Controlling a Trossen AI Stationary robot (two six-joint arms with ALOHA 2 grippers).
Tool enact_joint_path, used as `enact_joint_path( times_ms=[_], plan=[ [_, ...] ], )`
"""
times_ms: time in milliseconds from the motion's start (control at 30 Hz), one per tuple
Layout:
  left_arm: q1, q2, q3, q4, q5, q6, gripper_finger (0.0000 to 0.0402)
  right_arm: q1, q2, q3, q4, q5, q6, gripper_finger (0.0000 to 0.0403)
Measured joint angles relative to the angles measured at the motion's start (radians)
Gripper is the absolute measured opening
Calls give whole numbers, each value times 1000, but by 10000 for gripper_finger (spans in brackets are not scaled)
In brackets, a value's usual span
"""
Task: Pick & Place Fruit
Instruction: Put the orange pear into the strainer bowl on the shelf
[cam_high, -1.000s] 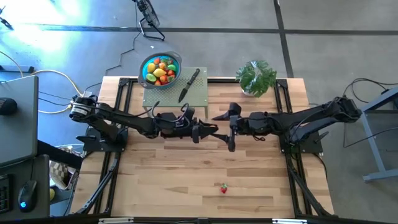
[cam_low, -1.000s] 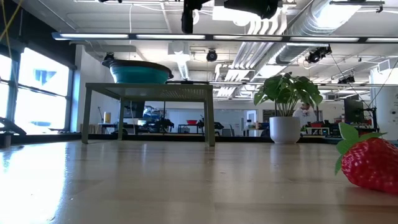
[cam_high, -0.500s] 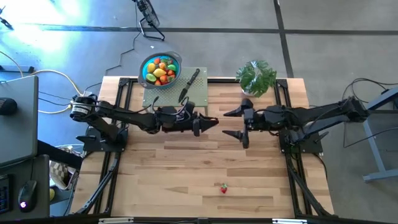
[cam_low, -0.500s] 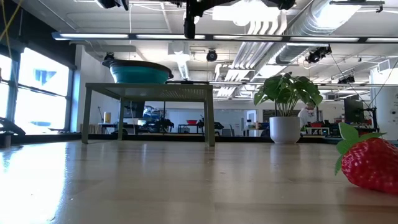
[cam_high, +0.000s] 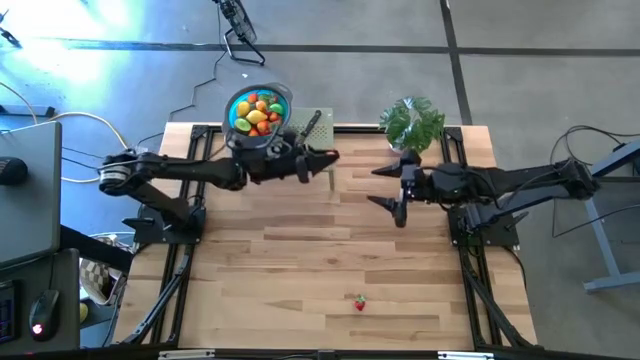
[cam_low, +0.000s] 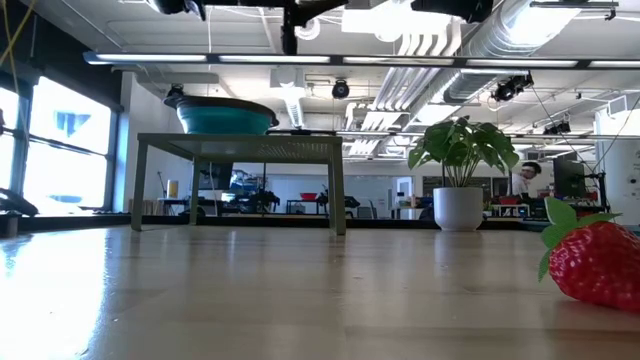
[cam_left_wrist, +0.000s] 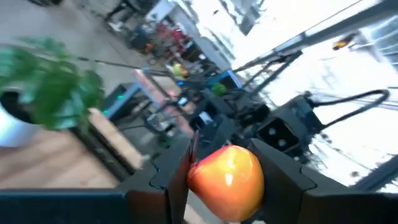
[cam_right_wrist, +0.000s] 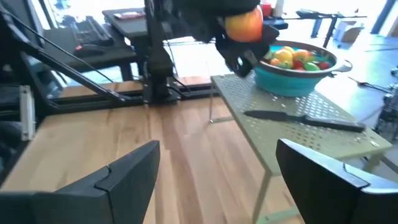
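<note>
My left gripper (cam_high: 330, 157) is shut on a round orange-red fruit (cam_left_wrist: 227, 180) and hovers over the near edge of a small green stand (cam_high: 338, 135). The right wrist view shows that fruit (cam_right_wrist: 244, 25) beside the blue bowl (cam_right_wrist: 297, 70), which stands on the stand's far left corner filled with several fruit pieces. A red strawberry (cam_high: 359, 302) lies on its side on the wooden table near the front edge. My right gripper (cam_high: 389, 190) is open and holds nothing, right of the table's middle. My left gripper pinches the orange-red fruit by its two opposite sides (cam_left_wrist: 194, 180) between its two fingers. The fingers lie about level and point toward the table's right side. The fruit is lifted clear, above the stand's top and clearly higher than the bowl's rim.
A black-handled knife (cam_high: 305, 132) lies on the stand beside the bowl (cam_high: 258, 110). A potted plant (cam_high: 412, 123) stands at the far right of the table. The near half of the wooden table (cam_high: 300, 280) holds only the strawberry (cam_low: 595, 262).
My left gripper has carried the fruit from the table's middle toward the far edge and a little up, ending over the green stand near the bowl. My right gripper has drawn back toward the table's right and far side, away from the left gripper.
</note>
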Motion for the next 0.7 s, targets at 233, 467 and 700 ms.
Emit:
enact_joint_path(
  times_ms=[233, 467, 700],
  plan=[
    [85, -119, 0, -244, -13, 62, 147, -69, 8, 0, -11, -10, 0, 313],
    [145, -241, 0, -478, -164, 123, 147, -151, 7, 0, -6, -9, 0, 313],
    [227, -320, 0, -650, -366, 206, 147, -248, 7, 0, 40, -8, 0, 313]
  ],
)
